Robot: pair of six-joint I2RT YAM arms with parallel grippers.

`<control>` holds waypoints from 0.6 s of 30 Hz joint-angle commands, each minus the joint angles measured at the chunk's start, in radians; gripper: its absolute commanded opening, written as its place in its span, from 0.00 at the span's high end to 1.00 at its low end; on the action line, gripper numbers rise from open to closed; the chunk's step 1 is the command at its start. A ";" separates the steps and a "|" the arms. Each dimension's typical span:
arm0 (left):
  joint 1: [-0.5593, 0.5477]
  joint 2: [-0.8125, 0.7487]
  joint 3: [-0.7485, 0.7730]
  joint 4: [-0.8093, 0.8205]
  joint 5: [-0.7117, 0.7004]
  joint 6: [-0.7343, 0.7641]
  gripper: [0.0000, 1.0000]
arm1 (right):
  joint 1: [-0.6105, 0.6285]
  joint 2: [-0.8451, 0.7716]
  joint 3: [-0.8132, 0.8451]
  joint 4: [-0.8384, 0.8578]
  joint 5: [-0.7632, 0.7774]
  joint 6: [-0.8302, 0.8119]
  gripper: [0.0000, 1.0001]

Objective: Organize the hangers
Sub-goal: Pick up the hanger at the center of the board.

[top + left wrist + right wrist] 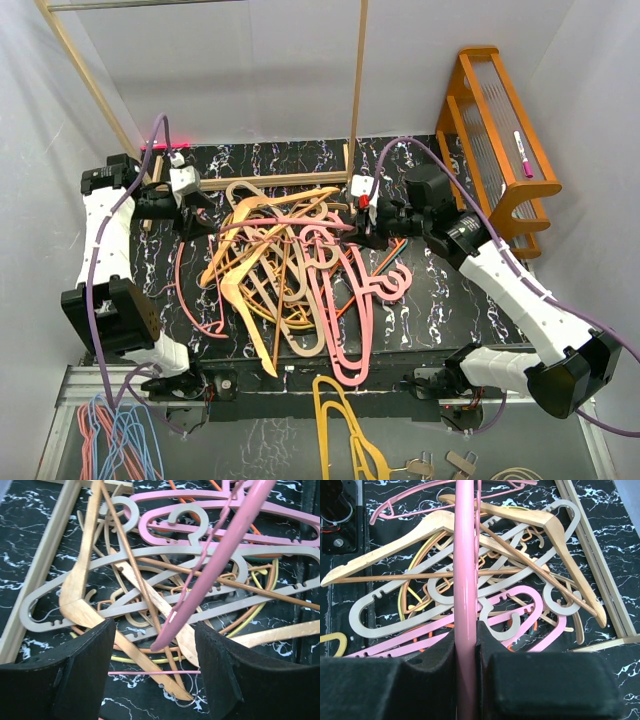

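Status: right gripper (466, 647) clenching pink hanger (465, 555)

The right gripper is grasping 1 pink hanger at the pile's 2 o'clock. The left gripper (155, 645) is standing released at 10 o'clock, the pink hanger's far end lying between its fingers. The hangers (290, 270) are lying heaped on the black mat (450, 300).

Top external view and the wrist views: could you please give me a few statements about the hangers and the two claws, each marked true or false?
1. The right claw is shut on a pink hanger. True.
2. The left claw is shut on a wooden hanger. False: its jaws stand open, with the pink hanger's end between them.
3. The hangers lie sorted in neat rows. False: they lie in a tangled pile on the black mat.
4. An orange rack stands off the mat's right side. True.
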 commanded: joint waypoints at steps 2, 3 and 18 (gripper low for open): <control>-0.022 -0.038 -0.045 -0.155 0.052 0.223 0.37 | -0.021 -0.010 0.076 0.074 -0.020 0.001 0.92; -0.029 -0.048 -0.065 -0.155 0.043 0.239 0.37 | -0.025 -0.006 0.079 0.083 -0.027 0.002 0.92; -0.118 -0.046 -0.183 0.080 0.012 0.184 0.61 | -0.060 0.037 0.099 0.130 -0.119 0.006 0.92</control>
